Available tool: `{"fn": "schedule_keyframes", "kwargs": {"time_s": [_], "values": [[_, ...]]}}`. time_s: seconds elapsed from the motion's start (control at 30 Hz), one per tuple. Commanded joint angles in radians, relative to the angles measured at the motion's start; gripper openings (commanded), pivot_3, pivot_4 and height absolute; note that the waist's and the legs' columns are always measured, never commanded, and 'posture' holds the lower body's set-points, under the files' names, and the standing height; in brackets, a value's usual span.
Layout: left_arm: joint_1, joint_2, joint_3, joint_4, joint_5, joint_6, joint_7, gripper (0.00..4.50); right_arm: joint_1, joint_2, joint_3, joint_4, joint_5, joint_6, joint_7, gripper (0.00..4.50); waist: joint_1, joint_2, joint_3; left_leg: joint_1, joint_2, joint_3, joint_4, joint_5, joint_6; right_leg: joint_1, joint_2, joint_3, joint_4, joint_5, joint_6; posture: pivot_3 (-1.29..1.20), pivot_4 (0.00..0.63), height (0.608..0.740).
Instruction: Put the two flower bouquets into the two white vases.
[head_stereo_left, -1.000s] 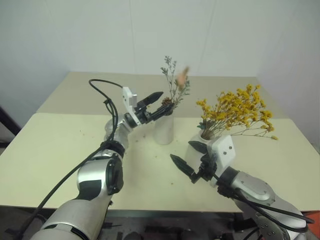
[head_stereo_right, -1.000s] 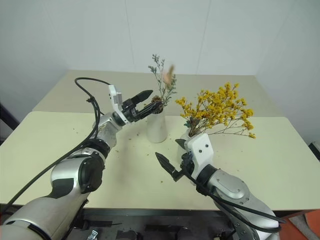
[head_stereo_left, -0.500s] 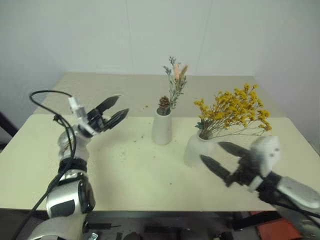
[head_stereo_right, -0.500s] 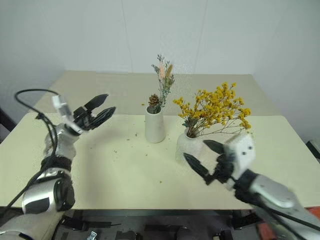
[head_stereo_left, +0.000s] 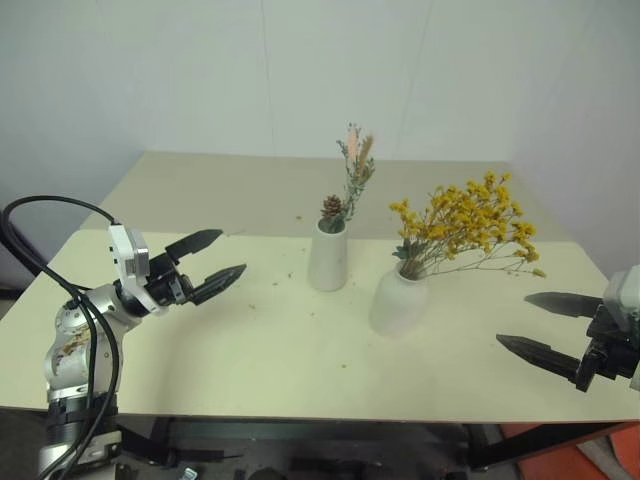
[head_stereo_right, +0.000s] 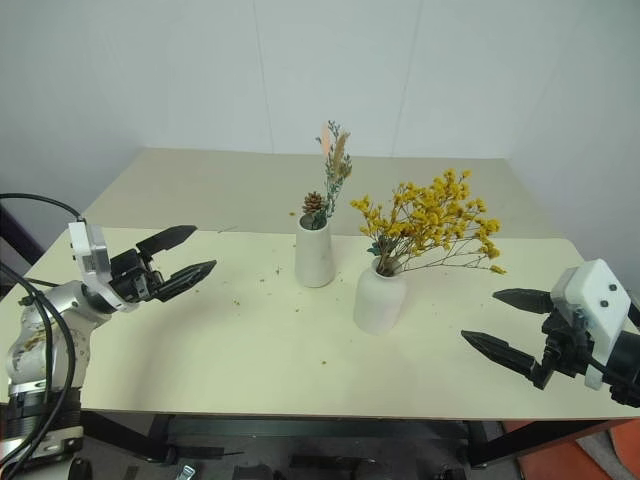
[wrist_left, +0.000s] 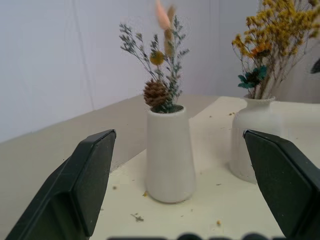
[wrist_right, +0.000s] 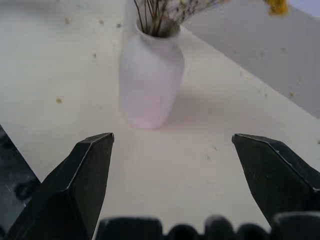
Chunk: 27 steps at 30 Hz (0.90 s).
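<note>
- The sparse sprig (head_stereo_left: 350, 180) is standing upright in the tall vase (head_stereo_left: 327, 256), mid-bench; the yellow bunch (head_stereo_left: 470, 220) is sitting in the squat vase (head_stereo_left: 399, 300) beside it.
- The left tool (head_stereo_left: 215, 262) and right tool (head_stereo_left: 538, 325) are hanging spread and empty near opposite bench edges, well apart from both vases.

Top of the bushy dried yellow-orange flower bunch (wrist_right: 165, 12) runs off the right wrist view; the pinkish spike (wrist_left: 161, 14) blurs in the left wrist view.
</note>
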Motion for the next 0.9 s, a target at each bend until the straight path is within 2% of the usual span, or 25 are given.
{"fn": "schedule_keyframes", "kwargs": {"time_s": [0.03, 0.23, 0.53, 0.73, 0.9], "values": [[0.013, 0.027, -0.001, -0.076, -0.054, 0.05, 0.017, 4.46, -0.01, -0.011, -0.004, 0.012, -0.023, -0.025, 0.018, 4.5, 0.001, 0.0, 0.0, 0.0, 0.0, 0.0, 0.0, 0.0, 0.0, 0.0, 0.0, 0.0, 0.0, 0.0, 0.0, 0.0, 0.15, 0.74], [-0.003, 0.019, 0.028, -0.058, -0.171, 0.152, 0.05, 4.46, 0.041, -0.02, -0.035, 0.015, -0.063, -0.022, 0.075, 4.5, 0.004, 0.0, 0.0, 0.0, 0.0, 0.0, 0.0, 0.0, 0.0, 0.0, 0.0, 0.0, 0.0, 0.0, 0.0, 0.0, 0.15, 0.74], [-0.034, 0.045, -0.056, 0.013, -0.095, 0.098, 0.011, 4.46, 0.062, 0.017, -0.064, -0.022, -0.092, -0.015, 0.055, 4.5, 0.006, 0.0, 0.0, -0.001, -0.001, 0.0, 0.0, 0.0, 0.0, 0.0, 0.0, 0.001, -0.001, -0.001, 0.0, 0.0, 0.15, 0.74], [-0.039, 0.03, -0.072, 0.004, -0.103, 0.107, 0.022, 4.46, 0.082, 0.048, -0.06, -0.06, -0.098, -0.008, 0.028, 4.5, 0.004, 0.0, 0.0, -0.001, -0.001, 0.0, -0.001, 0.0, 0.0, -0.001, 0.0, 0.001, -0.001, -0.001, 0.0, 0.0, 0.15, 0.74], [-0.043, 0.076, -0.059, 0.024, -0.101, 0.115, -0.001, 4.46, 0.072, 0.041, -0.08, -0.059, -0.074, 0.003, 0.04, 4.5, 0.003, 0.0, 0.0, -0.001, 0.0, 0.001, -0.001, 0.0, 0.0, -0.001, 0.0, 0.001, -0.001, -0.001, 0.0, 0.0, 0.15, 0.74]]}}
